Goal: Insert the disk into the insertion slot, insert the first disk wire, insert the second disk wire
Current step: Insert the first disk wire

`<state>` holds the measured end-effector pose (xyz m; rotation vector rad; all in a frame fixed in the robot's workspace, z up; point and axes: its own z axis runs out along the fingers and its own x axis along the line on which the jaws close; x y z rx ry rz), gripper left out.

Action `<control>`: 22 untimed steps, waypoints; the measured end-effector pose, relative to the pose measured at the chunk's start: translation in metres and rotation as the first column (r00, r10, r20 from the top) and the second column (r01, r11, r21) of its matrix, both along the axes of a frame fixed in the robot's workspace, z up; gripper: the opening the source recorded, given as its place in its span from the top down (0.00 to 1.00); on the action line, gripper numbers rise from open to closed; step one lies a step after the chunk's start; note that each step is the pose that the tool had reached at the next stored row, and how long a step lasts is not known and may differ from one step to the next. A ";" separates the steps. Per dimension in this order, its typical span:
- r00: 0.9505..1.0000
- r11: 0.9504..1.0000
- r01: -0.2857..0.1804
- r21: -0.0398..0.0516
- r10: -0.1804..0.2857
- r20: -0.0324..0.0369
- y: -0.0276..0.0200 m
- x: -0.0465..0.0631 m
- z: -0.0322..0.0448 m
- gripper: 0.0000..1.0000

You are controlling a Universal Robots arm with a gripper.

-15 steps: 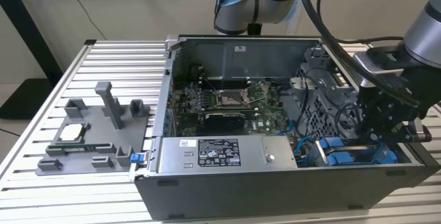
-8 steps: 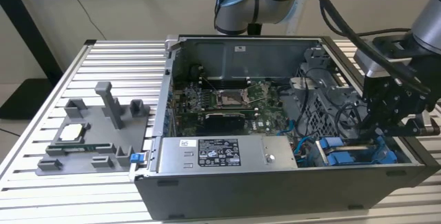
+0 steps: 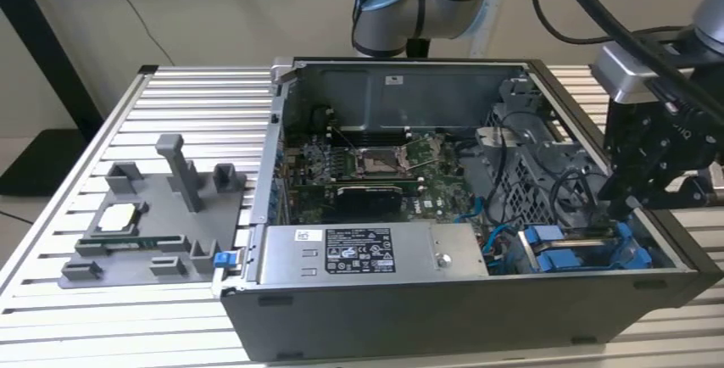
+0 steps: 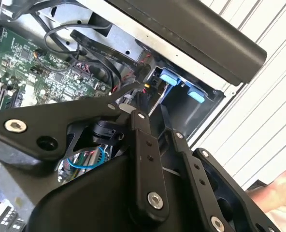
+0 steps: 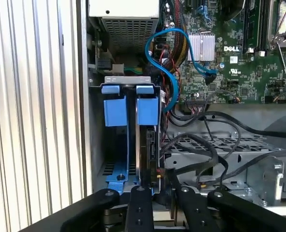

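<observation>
The disk [image 5: 147, 145] stands on edge in the insertion slot [image 5: 126, 79], its blue carrier tabs [image 5: 148, 108] at the slot's mouth. In the exterior view the blue carriers [image 3: 565, 253] sit in the case's front corner on the exterior view's right, with my black gripper [image 3: 626, 203] reaching down just above them. In both wrist views my gripper [image 5: 158, 186] [image 4: 149, 110] has its fingers close together on a black wire connector [image 5: 158, 175] [image 4: 149, 89] with red and black leads, right at the disk's end.
A long silver box [image 3: 368, 253] lies along the case's front wall, with the green board [image 3: 374, 164] behind it. Loose black cables [image 5: 206, 145] and a blue cable [image 5: 172, 58] run beside the bay. A grey fixture [image 3: 158, 215] sits on the slatted table. A hand [image 4: 283, 188] is nearby.
</observation>
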<state>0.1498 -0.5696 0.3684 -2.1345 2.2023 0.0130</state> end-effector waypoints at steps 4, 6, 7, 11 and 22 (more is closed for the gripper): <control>1.000 1.000 0.001 0.001 -0.001 0.000 0.0010 0.005 0.0009 0.00; 1.000 1.000 0.001 0.003 -0.001 0.001 0.0015 0.009 0.0011 0.00; 1.000 1.000 0.001 0.003 -0.001 0.001 0.0019 0.010 0.0011 0.00; 1.000 1.000 0.001 0.007 -0.001 0.006 0.0034 0.014 0.0018 0.00; 1.000 0.999 0.011 0.031 -0.011 0.008 0.0063 0.021 0.0024 0.00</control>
